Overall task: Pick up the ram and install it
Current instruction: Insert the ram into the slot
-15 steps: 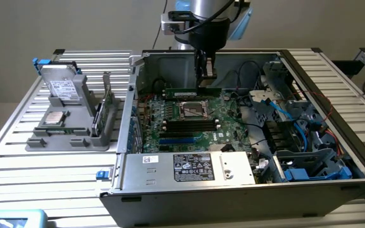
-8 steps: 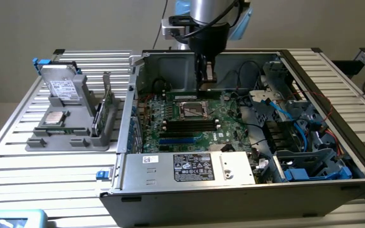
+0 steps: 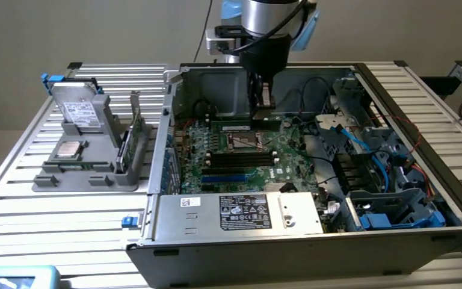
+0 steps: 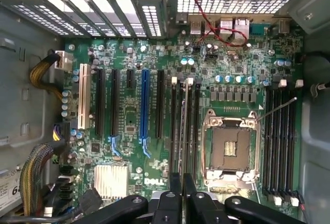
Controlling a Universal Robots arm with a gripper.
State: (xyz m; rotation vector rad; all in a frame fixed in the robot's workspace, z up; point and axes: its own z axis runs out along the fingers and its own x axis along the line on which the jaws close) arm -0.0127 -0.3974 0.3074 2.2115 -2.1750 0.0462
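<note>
Plain beige wall (image 3: 94, 30), slatted metal table (image 3: 55, 205), even light

silver arm (image 3: 259, 15), blue joint caps (image 3: 307, 33), black hand (image 3: 263, 103)

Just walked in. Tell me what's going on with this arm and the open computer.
The robot arm reaches down into the open computer case to fit a memory stick. Its gripper is shut on the ram, which it holds on edge, lined up along the black memory slots beside the CPU socket on the motherboard. The ram is not yet seated in a slot.
</note>
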